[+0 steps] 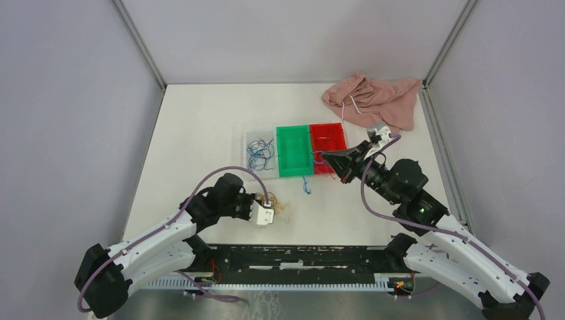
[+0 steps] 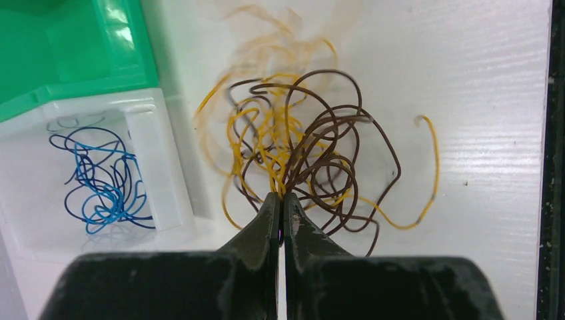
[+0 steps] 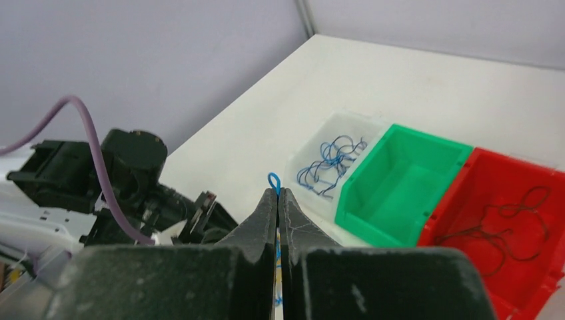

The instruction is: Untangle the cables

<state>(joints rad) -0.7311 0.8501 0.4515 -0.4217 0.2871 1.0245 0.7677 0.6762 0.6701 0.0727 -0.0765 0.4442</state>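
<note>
Across the white desk (image 1: 200, 133), at the far right corner, a crumpled pink cloth (image 1: 373, 100), well apart from the work. At mid-desk, side by side in a row: translucent white plastic bin (image 1: 260, 132), green plastic bin (image 1: 294, 151), red plastic bin (image 1: 333, 143). Apparently one bin per colour, with loose blue wires (image 2: 100, 180) in the white, a dark reddish strand (image 3: 513, 220) in the red, and nothing visible in the green.

Nearer the arms, just in front of the white bin, the clump of thin yellow-orange and dark brown-red wires (image 2: 300, 147), knotted together on the desk. Pinched at its near edge by the left end effector (image 2: 281, 200), fingers pressed together on several strands. Probably meant as an anchor against dragging the whole lot during a pull elsewhere.

In front of the bins, the right end effector (image 3: 278, 193), clamped tight on a single thin blue wire (image 3: 274, 180), a small loop poking above the tips. Likely bound for the white bin with the other blues.
</note>
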